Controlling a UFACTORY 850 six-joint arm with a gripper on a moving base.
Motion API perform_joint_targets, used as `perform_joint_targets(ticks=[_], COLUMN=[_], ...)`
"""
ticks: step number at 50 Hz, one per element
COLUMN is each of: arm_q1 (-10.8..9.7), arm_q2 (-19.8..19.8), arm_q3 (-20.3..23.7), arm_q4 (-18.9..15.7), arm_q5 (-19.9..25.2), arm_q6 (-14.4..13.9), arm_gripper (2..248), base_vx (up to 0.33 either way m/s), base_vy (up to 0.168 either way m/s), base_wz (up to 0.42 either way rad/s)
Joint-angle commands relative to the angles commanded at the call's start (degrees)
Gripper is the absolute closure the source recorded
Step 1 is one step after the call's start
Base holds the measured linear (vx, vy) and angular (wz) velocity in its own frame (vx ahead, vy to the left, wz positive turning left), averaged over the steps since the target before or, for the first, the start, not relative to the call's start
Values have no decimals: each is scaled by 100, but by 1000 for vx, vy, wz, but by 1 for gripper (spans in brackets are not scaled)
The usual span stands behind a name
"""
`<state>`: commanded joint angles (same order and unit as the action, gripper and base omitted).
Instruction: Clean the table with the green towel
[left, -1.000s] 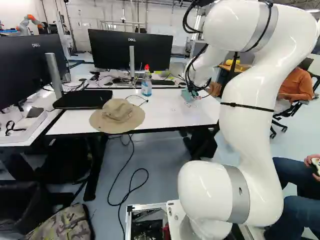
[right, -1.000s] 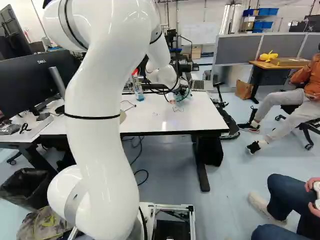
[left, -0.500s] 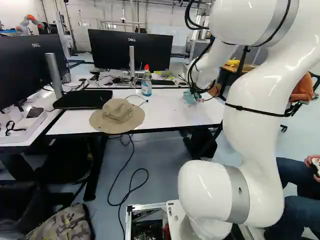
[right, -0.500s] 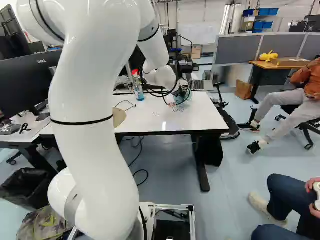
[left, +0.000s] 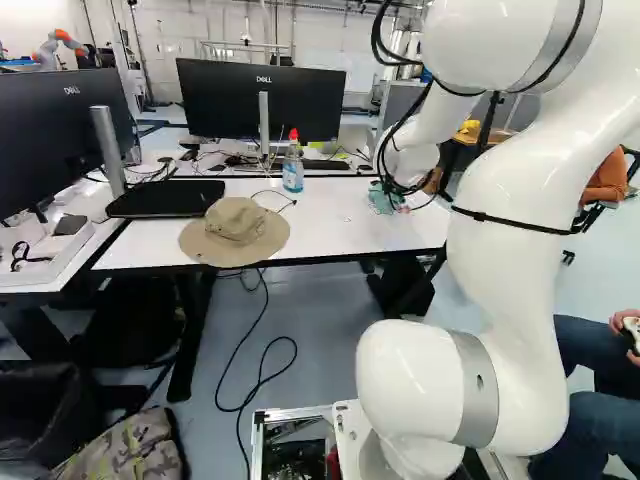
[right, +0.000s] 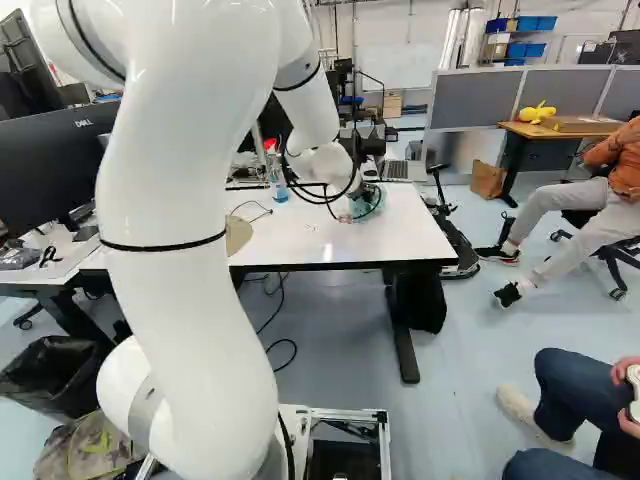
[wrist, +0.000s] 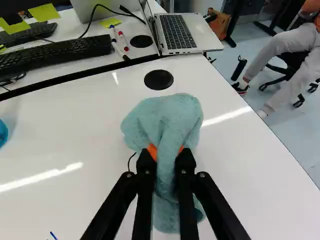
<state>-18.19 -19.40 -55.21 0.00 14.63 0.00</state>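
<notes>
In the right base view my gripper (right: 366, 187) is at the table's far right part, mostly hidden by wrist and cables. The wrist view shows the gripper (wrist: 166, 154) shut on the green towel (wrist: 162, 120), pinched between its orange pads. The bunched cloth bulges ahead of the fingers and hangs below them, over the white table (wrist: 75, 130). A thin dark curved line shows beside one finger, and a small blue mark (wrist: 53, 235) lies on the tabletop. Faint marks (right: 311, 228) also show there in the right base view.
On the table are a brown hat (left: 235, 230), a spray bottle (left: 293, 168) and a black laptop (left: 165, 198). Monitors (left: 262, 100) stand behind. Past the towel are a round black cap (wrist: 158, 79) and an open laptop (wrist: 182, 32). Another robot (left: 58, 45) is far off.
My arm's upper links have swung toward the right of the left base view and the left of the right one. Gripper and held towel have come slightly nearer over the table. The base has not moved.
</notes>
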Motion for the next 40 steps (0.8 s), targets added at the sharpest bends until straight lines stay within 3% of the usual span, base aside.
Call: perform_joint_targets(ticks=[40], arm_q1=[0], arm_q2=[-14], arm_q3=[-3], arm_q4=[0], arm_q5=[-199], arm_q6=[0], arm_gripper=[199], base_vx=[0], base_vy=[0], base_wz=[0])
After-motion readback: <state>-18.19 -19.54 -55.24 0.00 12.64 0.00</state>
